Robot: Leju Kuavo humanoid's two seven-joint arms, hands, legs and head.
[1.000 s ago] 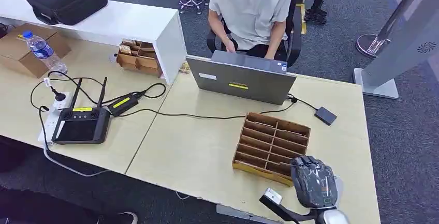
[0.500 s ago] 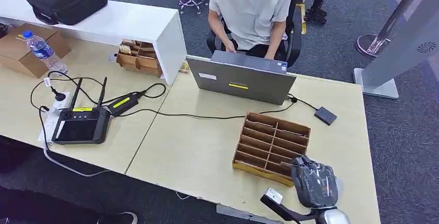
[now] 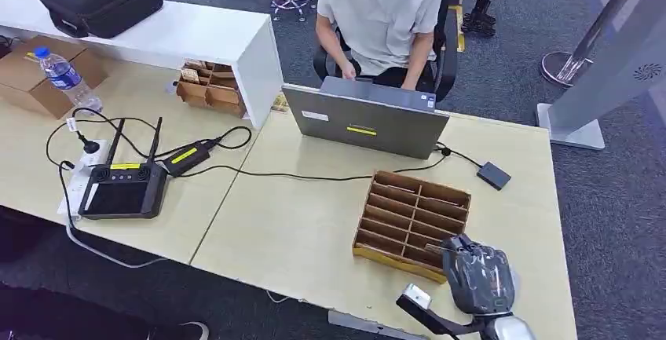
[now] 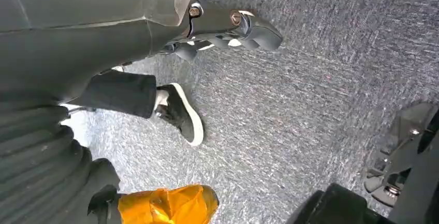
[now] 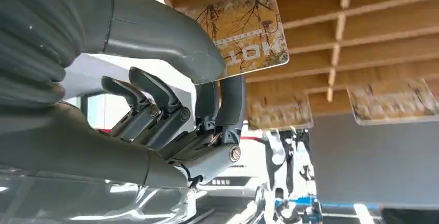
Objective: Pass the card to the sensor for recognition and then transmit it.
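In the head view the card's thin edge is showing to the left of the right hand's fingertips, at the 5 o'clock corner of the wooden divider tray (image 3: 411, 223) on the table (image 3: 298, 230). The right wrist view is showing the thumb (image 5: 171, 43) and dark fingers (image 5: 230, 102) pinching the card (image 5: 248, 38), a tan card printed with bare branches and pale lettering, held against the tray's slats. The left hand (image 4: 228, 27) is hanging over grey carpet (image 4: 310, 105) with fingers curled in, holding nothing.
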